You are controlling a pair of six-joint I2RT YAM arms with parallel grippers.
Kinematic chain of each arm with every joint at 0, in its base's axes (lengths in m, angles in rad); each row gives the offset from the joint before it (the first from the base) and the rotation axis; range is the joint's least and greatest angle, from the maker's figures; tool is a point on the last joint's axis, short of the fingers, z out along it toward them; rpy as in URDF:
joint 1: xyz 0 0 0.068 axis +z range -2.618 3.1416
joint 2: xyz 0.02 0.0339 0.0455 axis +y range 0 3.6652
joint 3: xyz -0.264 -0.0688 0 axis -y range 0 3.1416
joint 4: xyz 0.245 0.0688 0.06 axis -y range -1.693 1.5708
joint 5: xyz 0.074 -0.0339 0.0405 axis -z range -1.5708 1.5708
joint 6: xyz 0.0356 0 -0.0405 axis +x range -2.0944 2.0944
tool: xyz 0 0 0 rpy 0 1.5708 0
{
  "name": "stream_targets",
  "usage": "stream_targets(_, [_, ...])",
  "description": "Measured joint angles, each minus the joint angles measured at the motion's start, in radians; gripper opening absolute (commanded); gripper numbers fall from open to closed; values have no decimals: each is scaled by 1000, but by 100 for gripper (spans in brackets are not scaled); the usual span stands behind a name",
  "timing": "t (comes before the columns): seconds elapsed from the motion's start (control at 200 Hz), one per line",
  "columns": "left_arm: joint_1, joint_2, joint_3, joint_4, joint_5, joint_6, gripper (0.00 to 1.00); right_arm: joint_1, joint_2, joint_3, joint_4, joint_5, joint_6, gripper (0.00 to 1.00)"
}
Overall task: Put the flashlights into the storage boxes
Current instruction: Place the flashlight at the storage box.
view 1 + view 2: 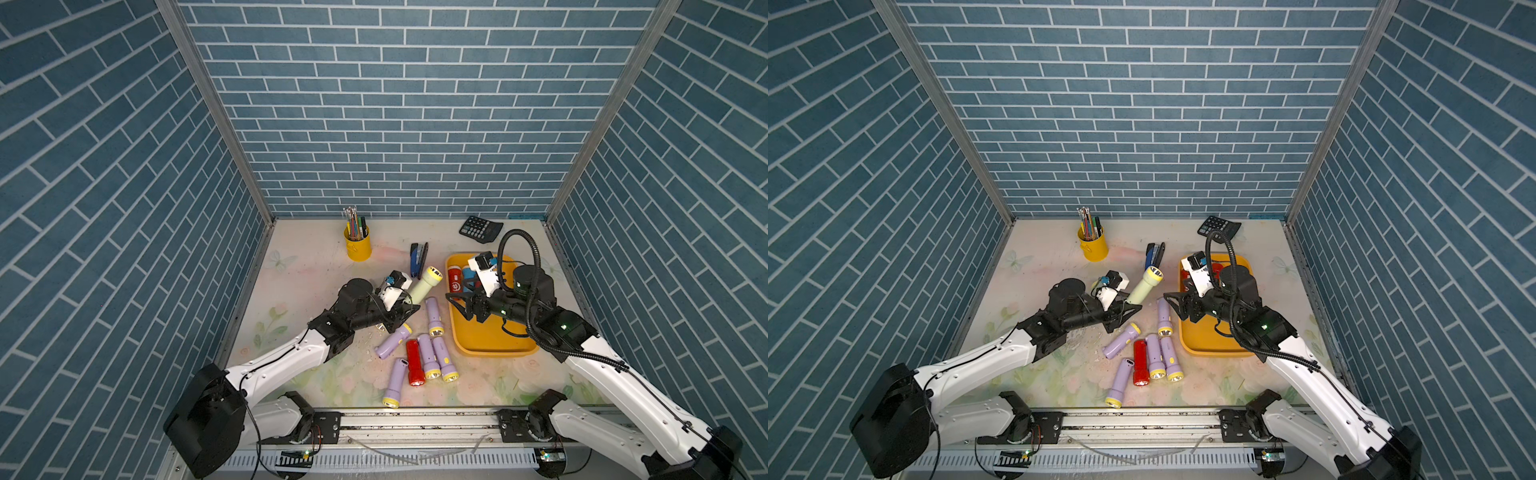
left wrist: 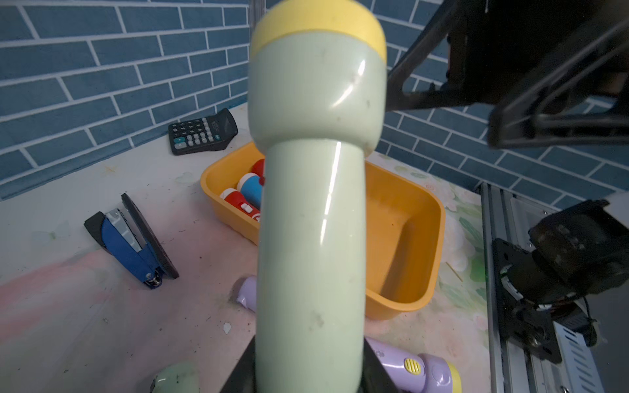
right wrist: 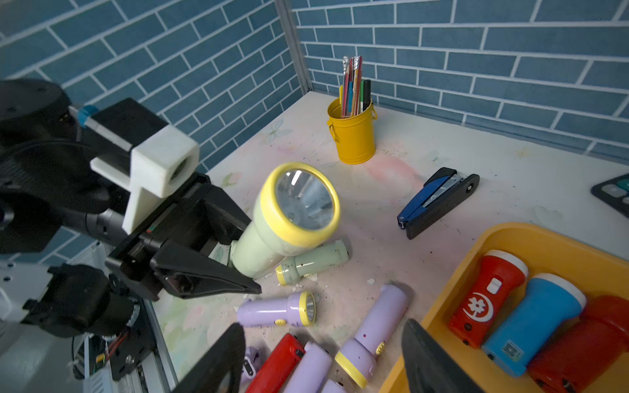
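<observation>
One pale green flashlight (image 1: 419, 289) hung above the tabletop (image 1: 316, 266), short of the orange tray (image 1: 490, 349), pinched at its tail by the left tool (image 3: 246, 258). Head-heavy, it could swing or slip. The right tool (image 1: 457, 305), wide and empty at the tray's edge, risked a bump.

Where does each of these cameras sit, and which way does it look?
Top views: a pair high over the front, looking down on the table, the tray and both arms.
Left wrist: on the left arm, looking along the green torch in its shut jaws toward the tray; the right arm and its jaws show too.
Right wrist: on the right arm, facing the left arm and the cup; its own open jaws show.
Shared: both wrist views show the stapler and the blue torch.
</observation>
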Motion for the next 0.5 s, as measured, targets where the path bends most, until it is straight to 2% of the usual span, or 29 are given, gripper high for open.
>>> stream_targets(0.105, [-5, 3, -13, 94, -39, -69, 2, 3, 27, -34, 100, 13, 149, 64])
stream_targets(0.195, [-13, 16, -13, 163, -74, -116, 2, 32, 61, -56, 193, 30, 247, 64])
stream_targets(0.37, [-35, 38, -13, 250, -123, -174, 2, 137, 108, -100, 376, 69, 349, 62])
stream_targets(0.5, [-48, 52, -13, 282, -143, -196, 2, 164, 156, -100, 481, 92, 401, 60])
